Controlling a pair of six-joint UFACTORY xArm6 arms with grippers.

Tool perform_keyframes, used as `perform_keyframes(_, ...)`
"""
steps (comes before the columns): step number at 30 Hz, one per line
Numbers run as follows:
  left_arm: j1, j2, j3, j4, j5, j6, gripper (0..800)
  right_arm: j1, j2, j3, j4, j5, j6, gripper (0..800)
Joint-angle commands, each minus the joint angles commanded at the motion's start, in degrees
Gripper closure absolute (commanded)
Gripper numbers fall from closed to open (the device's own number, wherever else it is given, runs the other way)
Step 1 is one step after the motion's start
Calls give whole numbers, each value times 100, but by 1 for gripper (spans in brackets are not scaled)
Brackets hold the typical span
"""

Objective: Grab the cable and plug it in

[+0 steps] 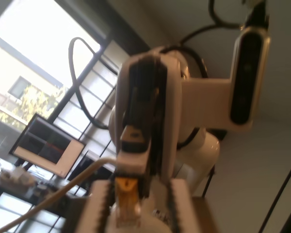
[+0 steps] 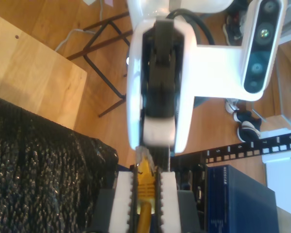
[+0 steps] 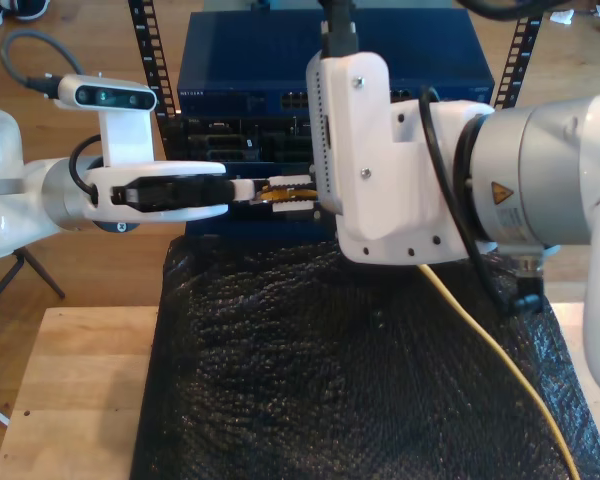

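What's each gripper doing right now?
My first gripper: shut on the cable's plug.
My second gripper: shut on the cable too.

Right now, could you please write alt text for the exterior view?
Two white robot arms meet above a black mat, pinching the plug of a yellow cable between them. Behind stands a blue rack unit with ports.
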Motion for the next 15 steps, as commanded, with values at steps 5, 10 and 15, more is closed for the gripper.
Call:
perform_keyframes(5,9,-9,-9,-18,-62,35,6,-18,88,-44,0,0,352,798)
perform_keyframes(10,105,-79,-35,0,-396,18,2,-35,185,-88,-9,70,466,799)
perform_keyframes(15,149,-378,-35,26,-818,18,1,-70,202,-141,-26,800,571,799)
